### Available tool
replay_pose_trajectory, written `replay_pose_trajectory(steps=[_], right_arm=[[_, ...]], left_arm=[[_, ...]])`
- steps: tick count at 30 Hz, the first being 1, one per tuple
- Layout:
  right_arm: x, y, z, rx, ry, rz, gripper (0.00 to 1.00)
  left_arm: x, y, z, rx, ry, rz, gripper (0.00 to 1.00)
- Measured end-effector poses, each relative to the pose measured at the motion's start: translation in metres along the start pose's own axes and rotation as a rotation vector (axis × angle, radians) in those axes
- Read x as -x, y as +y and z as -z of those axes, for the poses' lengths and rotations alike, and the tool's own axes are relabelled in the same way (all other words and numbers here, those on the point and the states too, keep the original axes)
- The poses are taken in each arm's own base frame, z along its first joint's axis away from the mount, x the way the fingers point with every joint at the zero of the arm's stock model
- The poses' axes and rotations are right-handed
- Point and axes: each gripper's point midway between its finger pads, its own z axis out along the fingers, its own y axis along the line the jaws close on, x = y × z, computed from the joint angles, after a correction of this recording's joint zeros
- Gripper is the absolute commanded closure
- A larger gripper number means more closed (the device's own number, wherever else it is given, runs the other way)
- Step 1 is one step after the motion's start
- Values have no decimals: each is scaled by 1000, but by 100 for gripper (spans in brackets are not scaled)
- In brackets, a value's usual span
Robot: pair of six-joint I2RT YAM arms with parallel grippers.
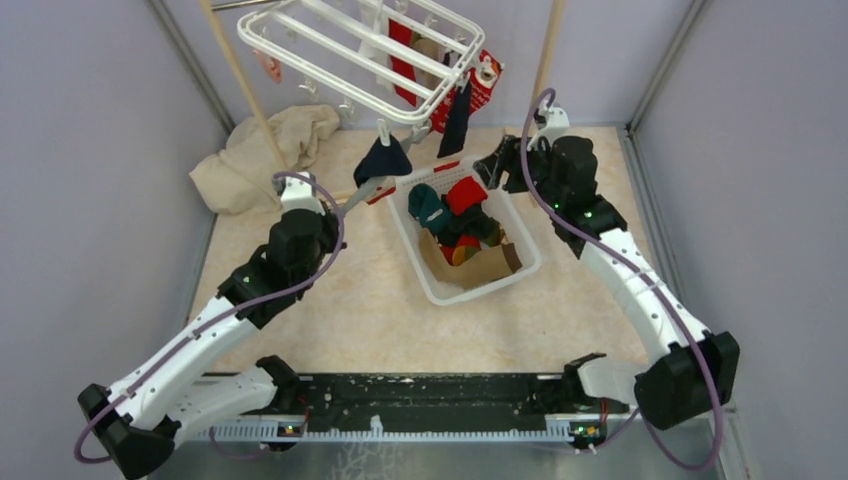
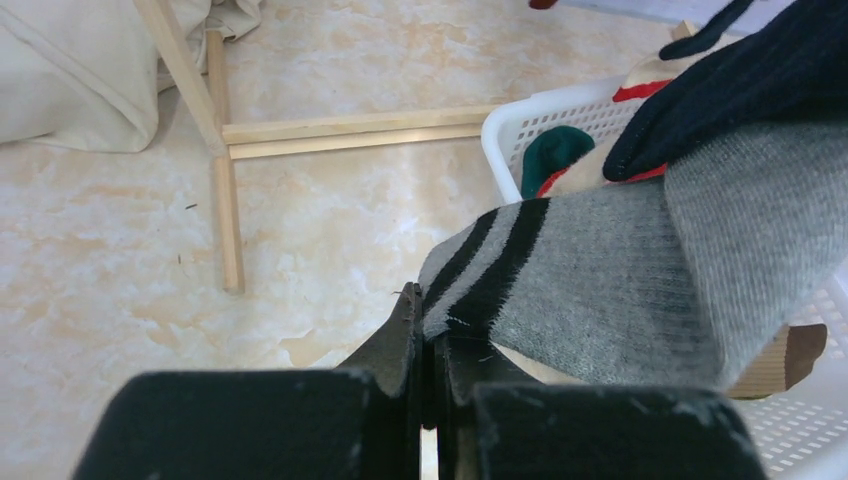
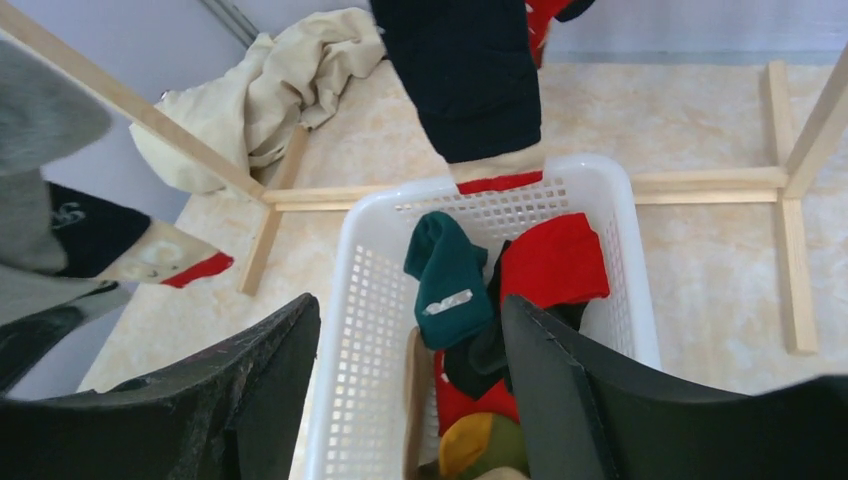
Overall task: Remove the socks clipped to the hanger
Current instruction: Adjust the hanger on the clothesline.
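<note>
Left wrist view shows you the left hand [image 2: 428, 345] pinching the striped cuff of a grey sock [image 2: 600, 280]. Your right hand [image 3: 410, 320] is spread, holding nothing, above the white basket [image 3: 365, 300] on the bench [image 3: 700, 120]. Beyond, more socks [image 1: 458, 115], navy and red, hang clipped to the hanger [image 1: 330, 78].

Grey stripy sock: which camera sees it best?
The left wrist camera. There the grey stripy sock fills the picture, its dark stripes clear, pinched in the shut left gripper. The top camera shows only a thin grey strip beside the basket. The right wrist camera catches a blurry grey edge, probably it.
</note>
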Motion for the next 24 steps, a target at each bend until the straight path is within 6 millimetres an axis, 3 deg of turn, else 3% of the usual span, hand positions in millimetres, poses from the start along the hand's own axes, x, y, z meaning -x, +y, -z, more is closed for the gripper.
replay_pose_trajectory(steps=[6, 10, 15, 18, 24], right_arm=[[-17, -44, -37, 42, -26, -21, 33], [-26, -60, -72, 92, -29, -18, 33], [-38, -63, -110, 179, -21, -9, 33], [-30, -61, -128, 228, -61, 7, 32], [-13, -47, -137, 329, -156, 20, 30]], left_arm=[[0, 9, 3, 22, 12, 1, 99], [0, 15, 5, 36, 17, -1, 99], [1, 21, 11, 44, 25, 3, 99], [4, 22, 15, 43, 23, 10, 99], [4, 26, 20, 49, 36, 3, 99]])
